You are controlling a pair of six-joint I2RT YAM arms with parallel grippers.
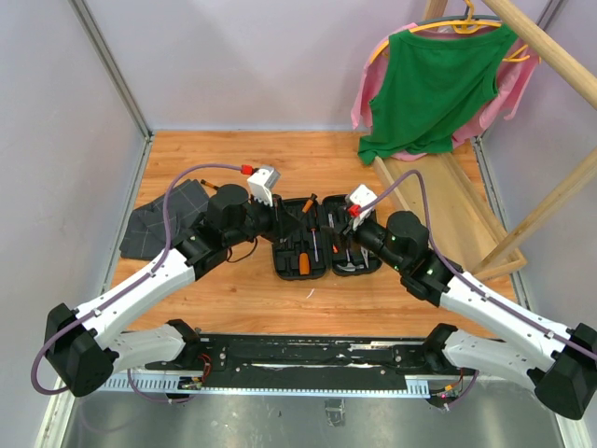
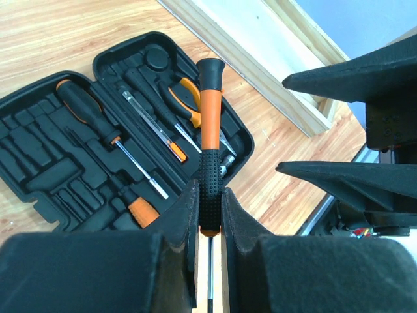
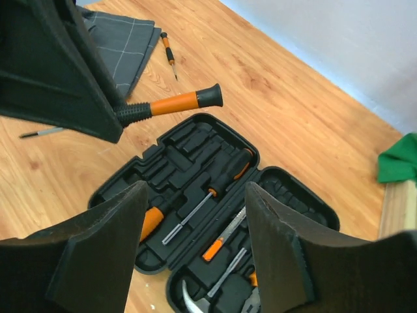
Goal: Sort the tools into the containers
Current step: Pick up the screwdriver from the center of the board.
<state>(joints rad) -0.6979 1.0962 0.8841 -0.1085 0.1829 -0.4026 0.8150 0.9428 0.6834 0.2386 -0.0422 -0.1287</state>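
The black tool case [image 1: 280,271] lies open on the wooden table between both arms. In its moulded slots lie a black-and-orange screwdriver [image 3: 231,171], the pliers [image 2: 186,98], a hammer claw [image 3: 195,300] and thin screwdrivers [image 2: 153,127]. My left gripper [image 2: 210,208] is shut on the dotted black grip of an orange-and-black screwdriver [image 2: 208,111], held level high above the case's left half. The right gripper [image 3: 195,215] hangs open over the case with nothing between its fingers. Another small screwdriver [image 3: 169,53] lies on the table beside the cloth.
A dark grey folded cloth [image 1: 163,224] lies at the left. The long wooden tray [image 1: 457,201] runs along the right side, with a green garment [image 1: 434,84] hanging on a rack above it. Walls close in the left and far sides.
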